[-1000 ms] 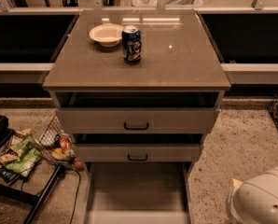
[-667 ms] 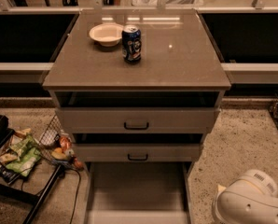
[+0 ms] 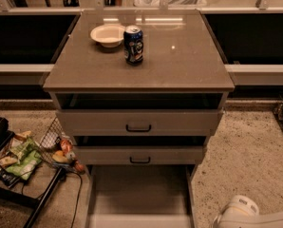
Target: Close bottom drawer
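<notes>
Though bottom drawer [image 3: 139, 194] of three gapes, arm [image 3: 248, 216] sits lower right, jaws unseen.

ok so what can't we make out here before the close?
- Claw: out of the camera view; only a white arm shell shows at the bottom right edge.
- Bottom drawer: front and handle cut off by the bottom edge; only the pale interior shows.
- Upper drawers: interiors dark, shadowed from above.
- Can: label too blurred to read.
</notes>
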You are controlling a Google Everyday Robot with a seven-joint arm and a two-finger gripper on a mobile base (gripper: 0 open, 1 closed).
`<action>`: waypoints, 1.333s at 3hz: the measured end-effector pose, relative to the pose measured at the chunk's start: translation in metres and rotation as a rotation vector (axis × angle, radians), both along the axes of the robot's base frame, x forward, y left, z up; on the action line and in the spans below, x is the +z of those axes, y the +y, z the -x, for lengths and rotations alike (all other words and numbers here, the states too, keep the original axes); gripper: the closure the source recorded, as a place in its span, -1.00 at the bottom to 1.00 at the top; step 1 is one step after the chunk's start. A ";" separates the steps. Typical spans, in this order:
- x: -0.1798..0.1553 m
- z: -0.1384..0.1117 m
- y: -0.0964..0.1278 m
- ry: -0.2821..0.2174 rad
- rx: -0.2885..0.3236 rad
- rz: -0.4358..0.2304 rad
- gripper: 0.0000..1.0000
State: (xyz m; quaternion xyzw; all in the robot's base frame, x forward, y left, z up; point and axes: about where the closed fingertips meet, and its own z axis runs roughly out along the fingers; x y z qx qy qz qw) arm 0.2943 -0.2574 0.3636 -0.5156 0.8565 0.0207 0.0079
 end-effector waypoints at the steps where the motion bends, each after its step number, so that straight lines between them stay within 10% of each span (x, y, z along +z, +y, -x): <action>1: -0.061 0.046 0.004 0.063 -0.086 -0.073 0.28; 3: -0.132 0.121 0.024 0.191 -0.173 -0.183 1.00; 4: -0.132 0.121 0.024 0.191 -0.173 -0.183 1.00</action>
